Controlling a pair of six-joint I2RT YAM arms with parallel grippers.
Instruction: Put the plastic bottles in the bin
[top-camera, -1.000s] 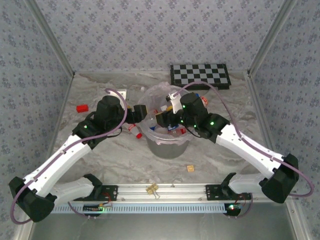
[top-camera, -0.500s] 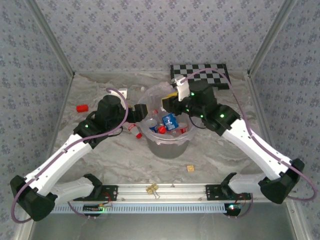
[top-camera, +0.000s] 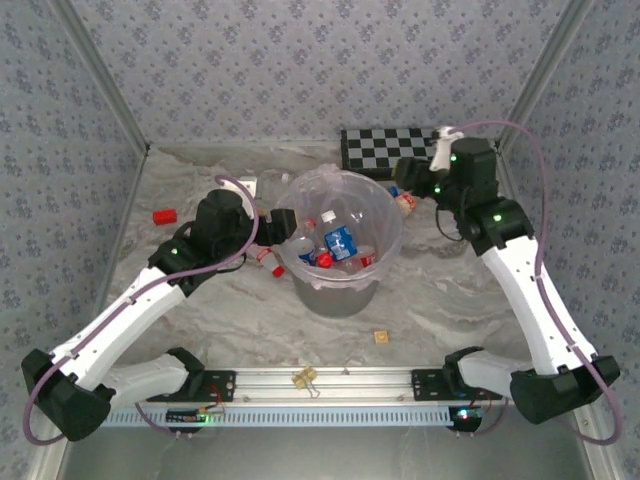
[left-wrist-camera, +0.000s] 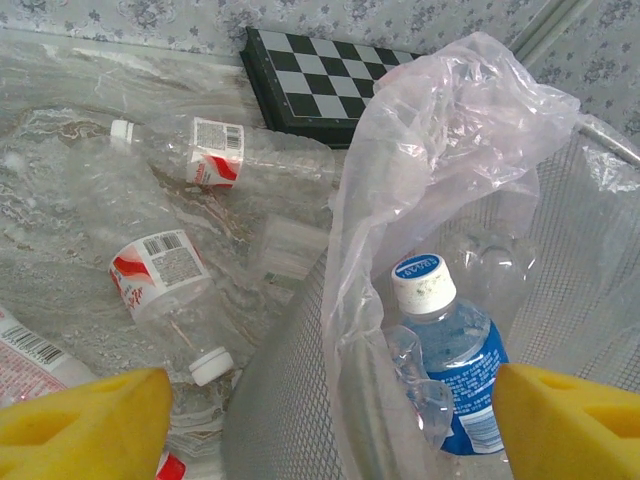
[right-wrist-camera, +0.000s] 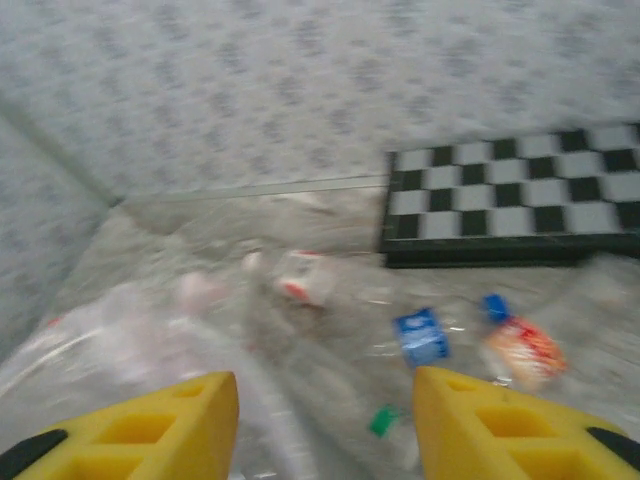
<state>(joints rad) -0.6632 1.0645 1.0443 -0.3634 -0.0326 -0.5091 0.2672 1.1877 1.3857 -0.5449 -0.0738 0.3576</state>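
Sitting partway through: showing several plastic bottles (top-camera: 340, 243) inside the bin (top-camera: 338, 297), leaving more lying left of and behind it. Holding left gripper (top-camera: 282, 222) at the bin's left rim, right gripper (right-wrist-camera: 325, 420) behind-right, both gaping, gripping nothing.

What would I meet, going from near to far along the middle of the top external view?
From the near edge: small clip → small tan block → bin → chequered board.
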